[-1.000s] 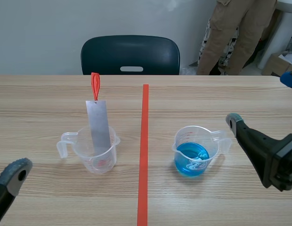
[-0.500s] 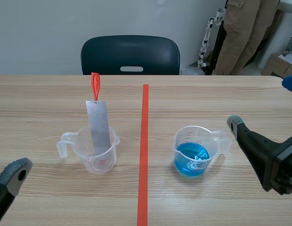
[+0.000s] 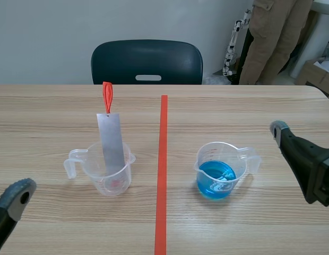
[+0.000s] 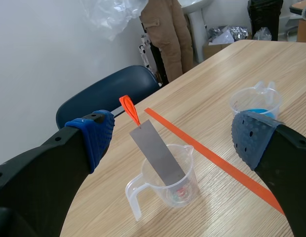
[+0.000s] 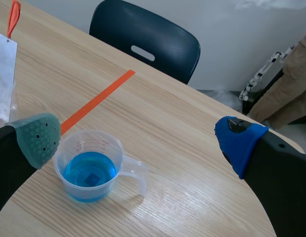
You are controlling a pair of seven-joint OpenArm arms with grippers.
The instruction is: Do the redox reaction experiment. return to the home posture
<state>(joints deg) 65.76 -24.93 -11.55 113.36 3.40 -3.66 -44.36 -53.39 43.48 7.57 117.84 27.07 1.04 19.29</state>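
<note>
A clear beaker stands left of the tape line, with a grey metal strip leaning in it and an orange-red tag on the strip's top. Right of the line stands a second clear beaker holding blue liquid. My left gripper is open and empty, low at the near left, with the strip beaker ahead of it. Also open and empty, my right gripper hangs at the table's right side, to the right of the blue beaker.
An orange-red tape line runs down the table's middle. A dark chair stands behind the far edge. A person stands at the back right beside a cardboard box.
My right gripper has drawn back to the right, away from the blue beaker. The person in the background has shifted. The left arm and both beakers have stayed put.
</note>
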